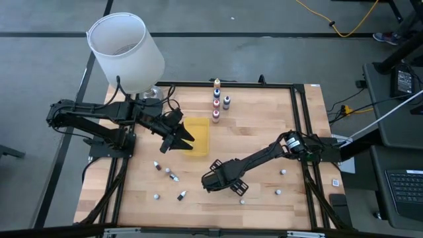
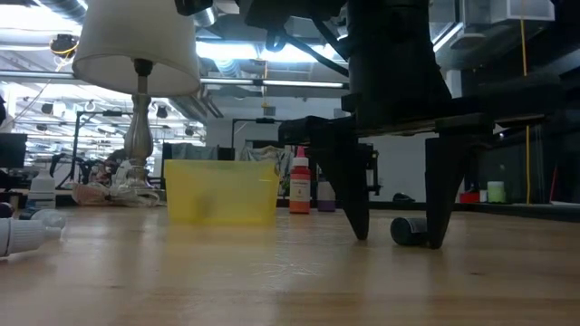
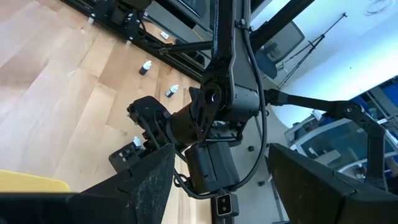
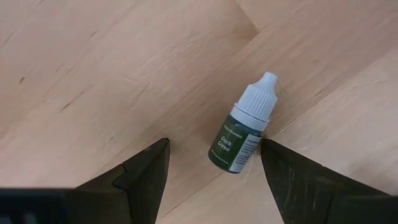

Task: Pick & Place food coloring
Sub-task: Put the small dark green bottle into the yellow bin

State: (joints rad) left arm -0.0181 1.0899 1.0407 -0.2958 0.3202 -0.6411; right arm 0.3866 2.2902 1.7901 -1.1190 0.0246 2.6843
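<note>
The right hand (image 1: pixel 236 188) is hanging low over the front middle of the bench (image 1: pixel 264 125), its fingers (image 4: pixel 144 171) spread open on either side of a green bottle (image 4: pixel 242 124) that is lying on its side on the wood; the low view shows both fingertips down at the bench surface with the bottle (image 2: pixel 408 230) just beside one of them, not gripped. The left hand (image 1: pixel 180 141) is hovering over the near edge of the yellow tray (image 1: pixel 198 135), its fingers (image 3: pixel 146 183) parted and holding nothing. Five upright bottles (image 1: pixel 217 100) are standing in a cluster at the back of the bench, behind the tray. More bottles are lying scattered near the front: a few (image 1: pixel 168 173) at front left and small ones (image 1: pixel 282 172) well apart at front right. A lamp (image 1: pixel 125 49) is standing at the back left corner.
</note>
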